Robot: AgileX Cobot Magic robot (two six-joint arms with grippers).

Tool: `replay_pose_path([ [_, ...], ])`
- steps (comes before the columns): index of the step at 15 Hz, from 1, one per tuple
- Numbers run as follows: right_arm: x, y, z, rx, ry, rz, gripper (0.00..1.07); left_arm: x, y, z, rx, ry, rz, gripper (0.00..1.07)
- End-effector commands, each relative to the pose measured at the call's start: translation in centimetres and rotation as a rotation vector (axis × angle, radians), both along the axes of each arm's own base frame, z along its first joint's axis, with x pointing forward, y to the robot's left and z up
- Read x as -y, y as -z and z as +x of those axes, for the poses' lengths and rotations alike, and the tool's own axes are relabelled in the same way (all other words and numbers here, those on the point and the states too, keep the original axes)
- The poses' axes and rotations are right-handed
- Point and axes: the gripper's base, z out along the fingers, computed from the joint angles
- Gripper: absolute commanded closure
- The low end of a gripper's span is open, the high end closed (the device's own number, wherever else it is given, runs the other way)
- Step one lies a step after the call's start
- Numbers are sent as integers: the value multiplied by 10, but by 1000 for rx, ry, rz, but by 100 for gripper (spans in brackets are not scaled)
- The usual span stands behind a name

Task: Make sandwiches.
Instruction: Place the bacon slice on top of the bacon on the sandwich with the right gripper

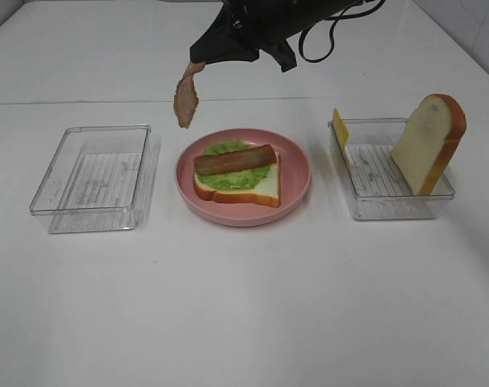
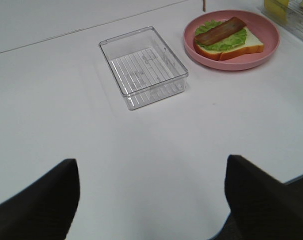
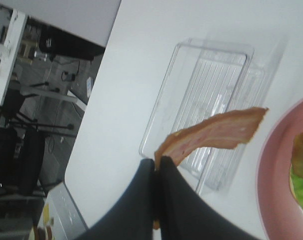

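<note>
- Bacon step: my right hand (image 3: 155,167) is pinched shut on one end of a bacon strip (image 1: 185,101). The strip hangs down in the air.
- It hangs high up behind the plate (image 1: 297,173), on the side near the left tray (image 1: 87,218). It touches nothing but my hand.
- My left hand (image 2: 151,165) is spread wide and holds nothing. It hovers over the bare table (image 1: 244,306), well apart from the food.
- The sandwich (image 1: 236,179) lies on the plate, and I think it is about half made. It has bread (image 1: 265,187) at the bottom and lettuce (image 1: 228,181) on that. The other strip (image 1: 235,160) lies across the top.
- Next, I think, I must bring my strip over the lettuce and go down low. Then I lay it flat beside the other strip and let go.
- My strip is floppy, so it may swing or fold over. I should go slowly.
- After that, I guess, come the cheese (image 1: 340,129) and the second bread (image 1: 428,141). Both lean up in the right tray (image 1: 390,211).
- Bacon: two, one in my hand and one on the sandwich.
- Bread: two, one on the plate and one in the right tray.
- Lettuce: one. Cheese: one.
- Trays: two, and I see nothing in the left one. Plate: one.
</note>
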Motion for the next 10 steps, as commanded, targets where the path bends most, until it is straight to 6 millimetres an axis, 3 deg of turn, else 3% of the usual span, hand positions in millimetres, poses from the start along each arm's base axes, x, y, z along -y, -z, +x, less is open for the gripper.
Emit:
replay_pose_path([
  [1, -7, 21, 15, -11, 114, 49, 107, 0, 1, -2, 23, 1, -15, 30],
  [6, -8, 77, 22, -181, 142, -3, 107, 0, 1, -2, 23, 1, -15, 30],
  [10, 10, 69, 21, -176, 181, -175, 107, 0, 1, -2, 23, 1, -15, 30],
])
